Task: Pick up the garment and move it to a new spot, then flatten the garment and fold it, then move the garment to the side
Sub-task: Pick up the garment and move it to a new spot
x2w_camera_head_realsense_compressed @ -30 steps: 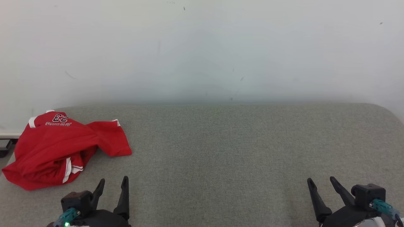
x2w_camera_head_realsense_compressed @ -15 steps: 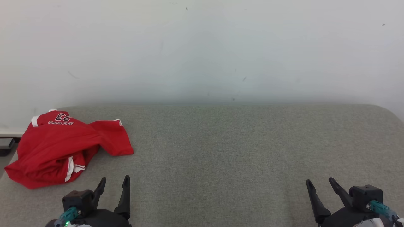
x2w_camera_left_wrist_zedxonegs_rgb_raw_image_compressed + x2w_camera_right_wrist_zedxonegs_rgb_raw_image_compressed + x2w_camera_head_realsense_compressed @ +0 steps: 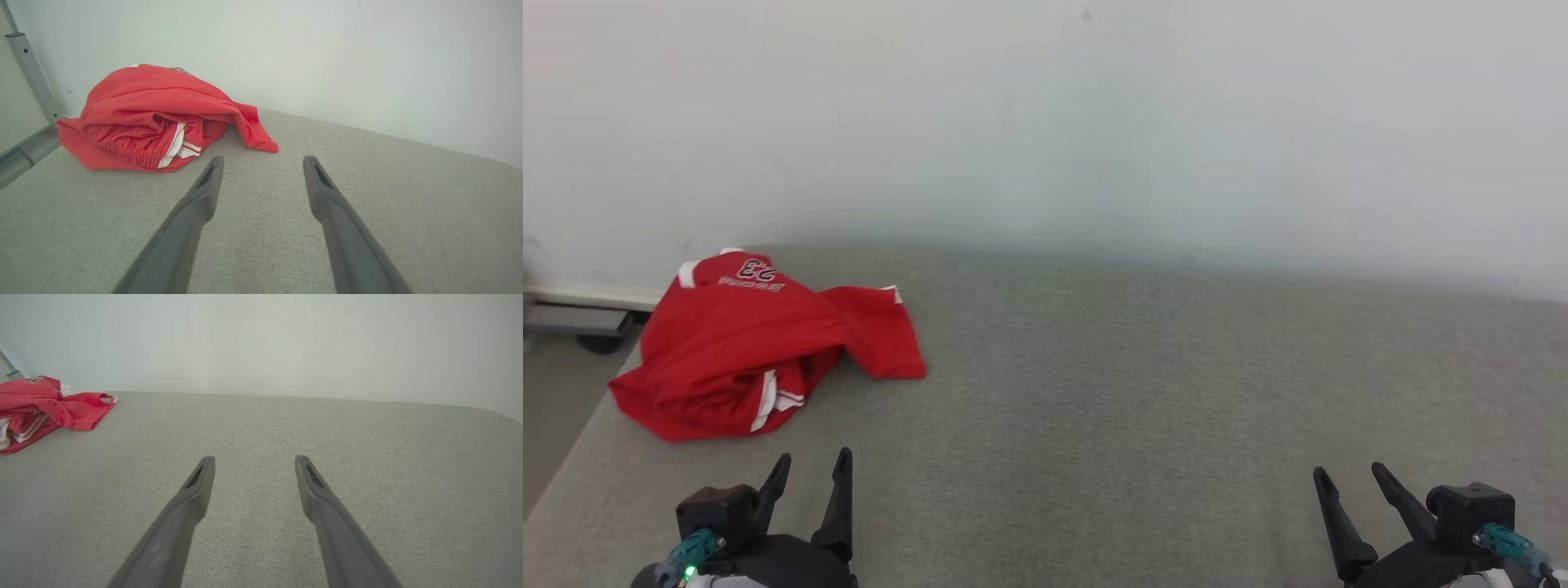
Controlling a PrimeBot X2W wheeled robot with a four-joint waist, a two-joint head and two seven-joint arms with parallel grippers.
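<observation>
A grey woven-fabric surface (image 3: 1143, 392) spans the foreground beneath a plain, evenly lit pale wall (image 3: 1045, 122) at 12 o'clock, with a grey metal rail (image 3: 564, 317) and floor (image 3: 547, 408) at 9 o'clock.

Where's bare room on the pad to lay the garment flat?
Bare: everything right of the garment, from the wall down to the left gripper and right gripper, out to the right end of the pad. Crowded: far-left corner, where the garment lies bunched.
</observation>
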